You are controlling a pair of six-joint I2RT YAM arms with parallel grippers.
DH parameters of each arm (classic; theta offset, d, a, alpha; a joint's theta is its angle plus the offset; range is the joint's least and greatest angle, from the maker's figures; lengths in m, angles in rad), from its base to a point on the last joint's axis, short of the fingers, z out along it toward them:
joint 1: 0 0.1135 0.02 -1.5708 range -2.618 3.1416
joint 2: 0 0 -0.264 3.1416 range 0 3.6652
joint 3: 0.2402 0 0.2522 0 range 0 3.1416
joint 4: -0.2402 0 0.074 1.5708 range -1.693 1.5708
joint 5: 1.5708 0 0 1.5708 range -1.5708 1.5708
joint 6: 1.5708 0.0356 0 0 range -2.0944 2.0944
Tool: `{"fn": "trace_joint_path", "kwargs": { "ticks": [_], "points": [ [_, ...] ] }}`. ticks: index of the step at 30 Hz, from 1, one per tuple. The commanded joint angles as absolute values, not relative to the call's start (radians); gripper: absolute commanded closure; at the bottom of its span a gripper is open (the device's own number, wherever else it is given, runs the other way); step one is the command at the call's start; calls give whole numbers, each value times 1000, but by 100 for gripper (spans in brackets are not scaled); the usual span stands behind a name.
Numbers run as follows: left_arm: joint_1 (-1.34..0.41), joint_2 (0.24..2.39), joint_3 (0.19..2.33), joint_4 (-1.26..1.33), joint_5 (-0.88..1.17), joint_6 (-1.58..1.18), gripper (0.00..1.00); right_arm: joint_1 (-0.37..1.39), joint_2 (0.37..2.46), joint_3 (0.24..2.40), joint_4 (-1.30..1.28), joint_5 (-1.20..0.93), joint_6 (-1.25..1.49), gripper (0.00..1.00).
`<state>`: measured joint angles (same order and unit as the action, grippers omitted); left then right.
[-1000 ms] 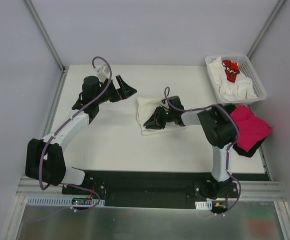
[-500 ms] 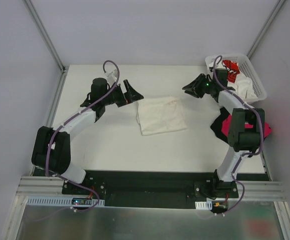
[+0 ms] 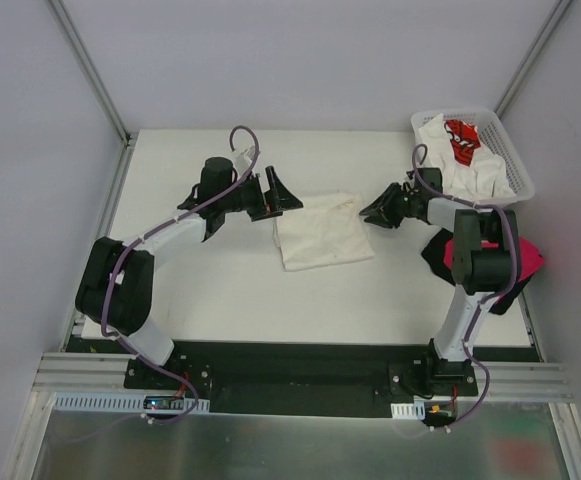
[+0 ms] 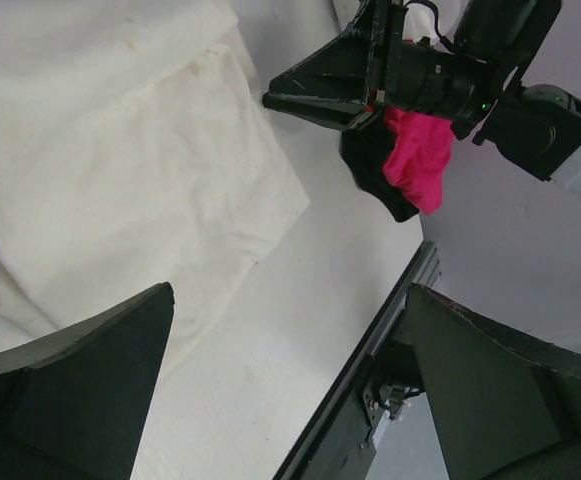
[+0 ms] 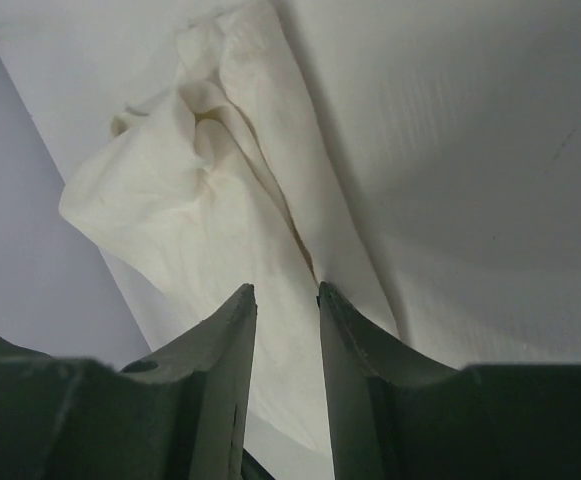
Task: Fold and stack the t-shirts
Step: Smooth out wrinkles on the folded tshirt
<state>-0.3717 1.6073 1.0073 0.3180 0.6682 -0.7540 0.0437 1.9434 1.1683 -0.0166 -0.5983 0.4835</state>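
A folded cream-white t-shirt (image 3: 322, 230) lies flat at the table's middle. My left gripper (image 3: 282, 194) is wide open and empty at its upper left corner. In the left wrist view (image 4: 288, 290) the shirt (image 4: 120, 150) lies just beyond the jaws. My right gripper (image 3: 374, 212) hovers at the shirt's right edge. Its jaws stand narrowly apart (image 5: 285, 290) over the rumpled cloth (image 5: 200, 200), holding nothing that I can see. A magenta-pink t-shirt (image 3: 495, 255) lies on a black one (image 3: 436, 255) at the right. A white t-shirt with red print (image 3: 462, 138) lies in the basket.
A white lattice basket (image 3: 518, 170) stands at the back right with several white shirts (image 3: 460, 172) in it. The right arm (image 3: 475, 260) stands over part of the magenta and black pile. Grey walls close in the table (image 3: 220, 270) on three sides.
My right gripper has left the shirt's middle, swung up near the basket, then come down to the shirt's right edge with slightly wider jaws. My left gripper has moved right to the shirt's corner.
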Motion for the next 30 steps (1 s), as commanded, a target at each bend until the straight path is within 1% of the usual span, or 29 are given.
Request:
{"fn": "trace_joint_path", "kwargs": {
  "ticks": [1,7,17,30],
  "points": [
    [-373,1626,1069,365,713,-770,1,32,1925,1140,67,-612,515,65],
    [-371,1603,1069,354,707,-764,1,32,1970,1143,87,-620,525,65],
    [-373,1578,1062,360,673,-772,1,78,1983,1072,210,-611,610,66],
    [-359,1568,1069,359,667,-764,1,302,1990,1048,276,-580,704,66]
  ]
}}
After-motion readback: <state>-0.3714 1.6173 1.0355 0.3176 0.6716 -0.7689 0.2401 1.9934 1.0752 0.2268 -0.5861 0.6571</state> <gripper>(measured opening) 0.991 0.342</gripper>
